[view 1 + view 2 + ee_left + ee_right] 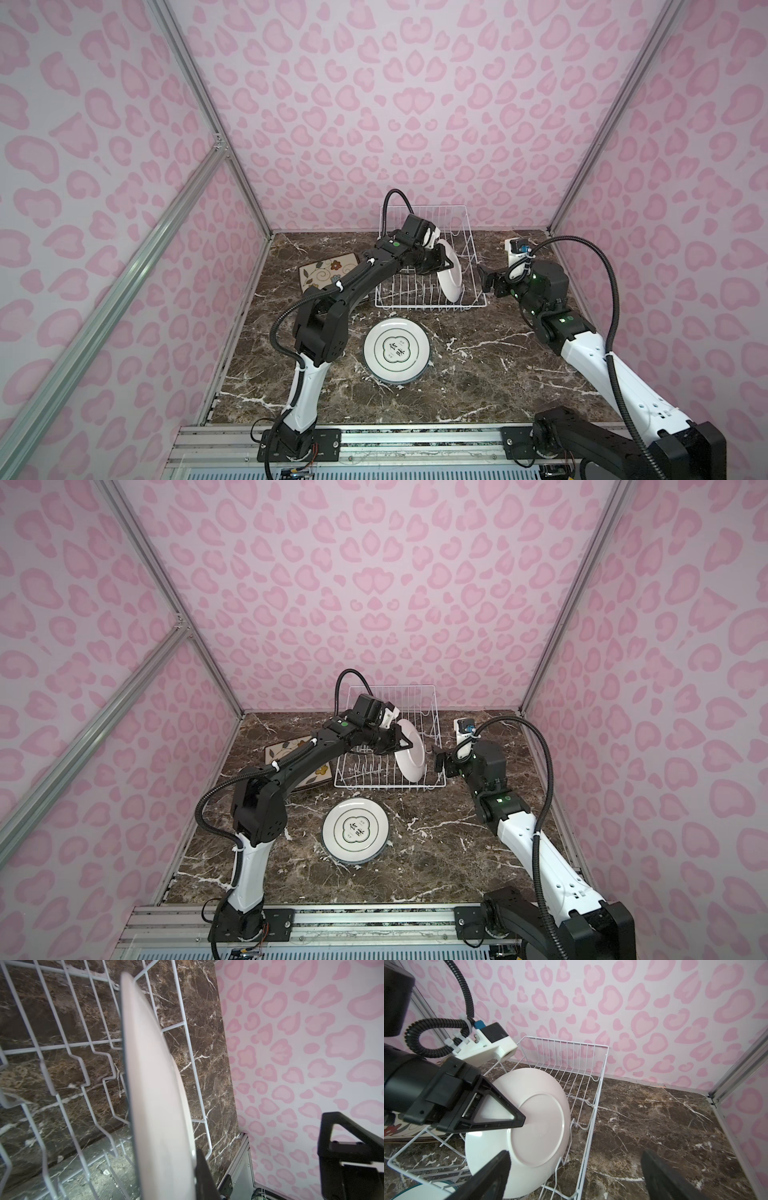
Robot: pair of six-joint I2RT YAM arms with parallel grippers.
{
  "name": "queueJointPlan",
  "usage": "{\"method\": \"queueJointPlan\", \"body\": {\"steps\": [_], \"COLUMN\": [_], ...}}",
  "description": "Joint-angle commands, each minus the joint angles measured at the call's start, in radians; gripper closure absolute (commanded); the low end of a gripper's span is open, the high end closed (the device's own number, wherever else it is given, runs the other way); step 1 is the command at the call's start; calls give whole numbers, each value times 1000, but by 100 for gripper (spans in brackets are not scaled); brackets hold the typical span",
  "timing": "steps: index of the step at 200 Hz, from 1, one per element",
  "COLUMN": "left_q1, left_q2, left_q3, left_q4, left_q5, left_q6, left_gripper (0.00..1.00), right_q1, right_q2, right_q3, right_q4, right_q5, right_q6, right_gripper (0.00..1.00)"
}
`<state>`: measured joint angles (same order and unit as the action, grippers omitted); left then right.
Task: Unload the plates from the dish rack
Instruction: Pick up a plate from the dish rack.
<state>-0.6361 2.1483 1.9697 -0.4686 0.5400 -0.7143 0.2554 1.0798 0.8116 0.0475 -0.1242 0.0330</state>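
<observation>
Left tool (pixel 444 261): I had it closed down on the upper rim of the round plate (pixel 537 1126). One finger (pixel 518 1120) lay flat against the plate's plain back, and the other was hidden on the face side.

Round plate: it stood on edge directly below the left tool, tilted, inside the dish rack (pixel 430 308). Its lower edge reached down among the wires, but I could not tell whether it rested on them.

Dish rack: the white wire frame sat on the desk (pixel 478 374), under and around the left tool. Its rows of upright prongs lay on the side of the gripped plate facing the left arm.

Right tool (pixel 576 1154): I kept its jaws spread wide with nothing between them. It hung just outside the rack's wall on the side away from the left tool, facing the plate's back and clear of it.

Stack of round plates (pixel 397 349): it lay flat and face up on the desk, on the arm-base side of the left tool, just clear of the rack's front rail. The top plate showed a printed centre, and more rims showed beneath it.

Square plate (pixel 328 270): it lay face up on the desk to the left of the left tool, just beside the rack, showing flowers and swirls. The left arm covered part of it in both top views, so I could not tell how many lay there.
</observation>
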Motion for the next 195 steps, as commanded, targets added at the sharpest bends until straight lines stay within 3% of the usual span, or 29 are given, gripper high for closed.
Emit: {"method": "queueJointPlan", "body": {"steps": [1, 121, 195], "left_q1": [-1, 31, 64], "left_q2": [-21, -62, -104], "left_q3": [21, 55, 113], "left_q4": [96, -51, -85], "left_q5": [66, 48, 163], "left_q6": [-24, 86, 174], "left_gripper": [97, 97, 97], "right_q1": [1, 1, 1], "right_q2": [5, 5, 9], "right_q3": [6, 9, 27], "right_q4": [36, 50, 50], "right_q5": [0, -3, -8], "right_q6": [-10, 2, 21], "right_gripper": [1, 1, 1]}}
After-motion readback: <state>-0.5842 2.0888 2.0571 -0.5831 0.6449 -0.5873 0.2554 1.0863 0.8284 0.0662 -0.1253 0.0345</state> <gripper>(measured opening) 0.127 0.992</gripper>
